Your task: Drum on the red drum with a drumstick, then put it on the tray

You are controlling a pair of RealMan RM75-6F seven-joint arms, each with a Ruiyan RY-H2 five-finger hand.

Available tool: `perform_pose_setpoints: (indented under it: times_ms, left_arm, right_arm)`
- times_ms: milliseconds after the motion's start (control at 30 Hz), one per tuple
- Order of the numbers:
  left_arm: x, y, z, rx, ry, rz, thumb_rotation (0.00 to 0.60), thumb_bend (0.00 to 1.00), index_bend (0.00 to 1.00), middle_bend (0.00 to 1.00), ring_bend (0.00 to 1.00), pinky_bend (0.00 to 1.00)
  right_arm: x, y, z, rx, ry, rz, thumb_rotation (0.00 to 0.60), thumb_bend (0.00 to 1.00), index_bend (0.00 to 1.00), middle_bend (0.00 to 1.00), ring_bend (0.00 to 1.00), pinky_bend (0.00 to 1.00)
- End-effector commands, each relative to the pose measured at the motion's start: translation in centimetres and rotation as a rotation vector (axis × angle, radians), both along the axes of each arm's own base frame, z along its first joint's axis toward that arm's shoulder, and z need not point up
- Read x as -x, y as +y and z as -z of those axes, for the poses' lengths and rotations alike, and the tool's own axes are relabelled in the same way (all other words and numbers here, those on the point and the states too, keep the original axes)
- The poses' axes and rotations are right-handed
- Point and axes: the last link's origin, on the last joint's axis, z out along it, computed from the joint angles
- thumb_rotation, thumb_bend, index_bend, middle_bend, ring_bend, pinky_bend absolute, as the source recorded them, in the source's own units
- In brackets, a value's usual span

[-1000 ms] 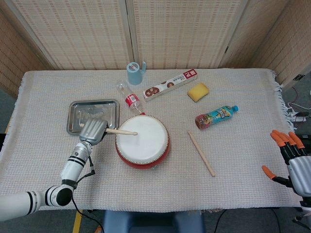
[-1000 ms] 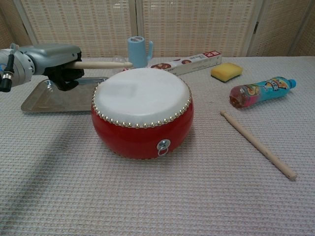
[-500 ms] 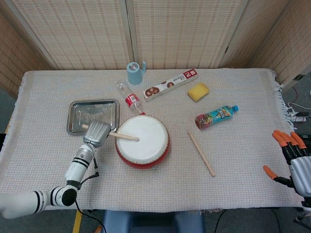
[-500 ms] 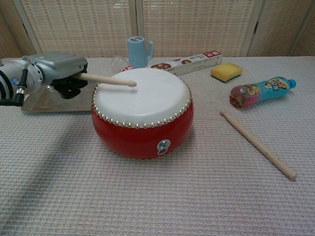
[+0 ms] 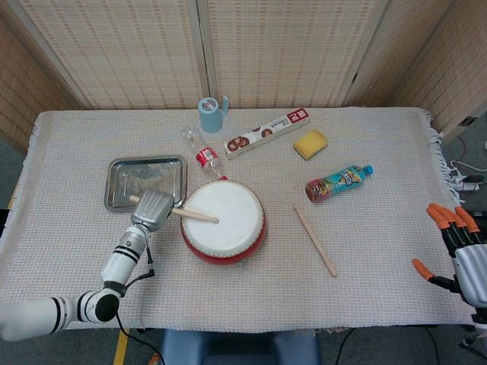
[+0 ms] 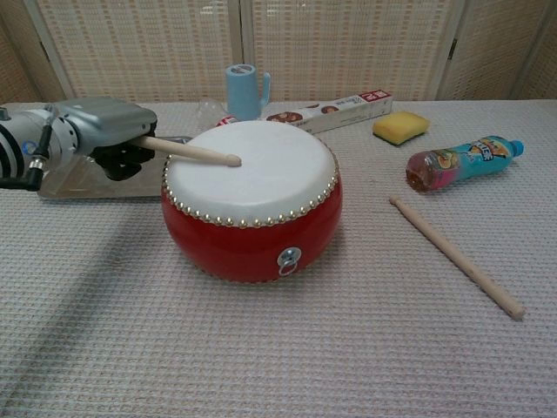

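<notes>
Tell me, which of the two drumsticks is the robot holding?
The drumstick whose tip is over the white top of the red drum; the left hand grips it. The other drumstick lies loose on the cloth, right of the drum.

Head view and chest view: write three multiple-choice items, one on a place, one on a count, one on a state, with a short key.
1. The metal tray lies where from the red drum?
A. robot's left
B. robot's right
C. on top

2. Wooden drumsticks in sight?
A. one
B. two
C. three

3. The right hand is:
A. holding a stick
B. open, holding nothing
C. pressing the drum

Key: A, tray sits left of the drum; B, held drumstick over the drumhead, loose drumstick on the cloth; B, fingers spread at the table edge.
</notes>
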Motion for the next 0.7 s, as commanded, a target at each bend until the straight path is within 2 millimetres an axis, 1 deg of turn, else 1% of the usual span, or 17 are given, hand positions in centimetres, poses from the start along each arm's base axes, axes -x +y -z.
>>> perform_pose_setpoints:
  times_ms: [33, 167, 233, 300, 400, 567, 633, 700]
  left_arm:
    - [-0.1, 0.0, 0.3, -0.042, 0.041, 0.025, 0.600, 0.81, 1.00, 1.00, 1.00, 1.00]
    - [-1.3, 0.0, -1.2, -0.058, -0.174, -0.034, 0.600, 0.81, 1.00, 1.00, 1.00, 1.00]
    - [-1.8, 0.0, -1.9, -0.044, -0.253, -0.058, 0.600, 0.81, 1.00, 1.00, 1.00, 1.00]
    - [-2.0, 0.0, -2.2, -0.025, -0.280, -0.067, 0.600, 0.81, 1.00, 1.00, 1.00, 1.00]
    - [-1.8, 0.0, -2.0, -0.005, -0.240, -0.055, 0.600, 0.81, 1.00, 1.00, 1.00, 1.00]
    - [-0.6, -0.2, -0.1, 0.010, -0.040, 0.006, 0.600, 0.81, 1.00, 1.00, 1.00, 1.00]
    - [-0.2, -0.3, 0.4, 0.009, 0.010, 0.014, 0.600, 0.81, 1.00, 1.00, 1.00, 1.00]
    - [-0.1, -0.1, 0.4, -0.013, 0.020, 0.016, 0.600, 0.81, 1.00, 1.00, 1.00, 1.00]
  right_arm:
    - [0.0, 0.0, 0.0, 0.002, 0.000, -0.003, 0.600, 0.23, 0.00, 0.06, 0.00, 0.00]
    - [0.0, 0.1, -0.1, 0.004, -0.003, -0.004, 0.600, 0.23, 0.00, 0.06, 0.00, 0.00]
    - [0.0, 0.1, -0.1, 0.004, -0.004, -0.004, 0.600, 0.23, 0.00, 0.06, 0.00, 0.00]
    - [0.0, 0.1, 0.0, 0.003, -0.004, -0.003, 0.600, 0.23, 0.00, 0.06, 0.00, 0.00]
    - [0.1, 0.1, 0.0, 0.002, -0.007, -0.003, 0.600, 0.23, 0.00, 0.06, 0.00, 0.00]
    - [0.2, 0.0, 0.0, 0.003, -0.006, -0.001, 0.600, 0.23, 0.00, 0.06, 0.00, 0.00]
    - [0.2, 0.1, -0.1, 0.004, -0.005, 0.003, 0.600, 0.23, 0.00, 0.06, 0.00, 0.00]
    - [0.3, 0.1, -0.1, 0.006, -0.005, 0.004, 0.600, 0.23, 0.00, 0.06, 0.00, 0.00]
